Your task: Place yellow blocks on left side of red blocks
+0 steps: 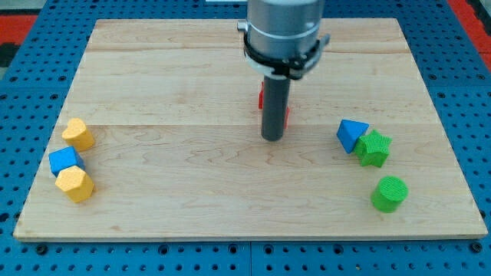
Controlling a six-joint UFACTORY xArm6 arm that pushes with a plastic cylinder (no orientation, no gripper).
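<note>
Two yellow blocks sit at the view's left edge of the wooden board: one (pixel 77 133) higher up, one hexagon-like (pixel 74 184) lower down. A blue cube (pixel 65 160) lies between them, touching both. Two red blocks are near the board's middle, mostly hidden behind my rod; only red slivers show on either side. My tip (pixel 271 138) rests on the board just below the red blocks, far to the right of the yellow blocks.
At the view's right are a blue triangular block (pixel 350 134), a green star-shaped block (pixel 374 148) touching it, and a green cylinder (pixel 389 193) below them. The board (pixel 192 69) lies on a blue pegboard surface.
</note>
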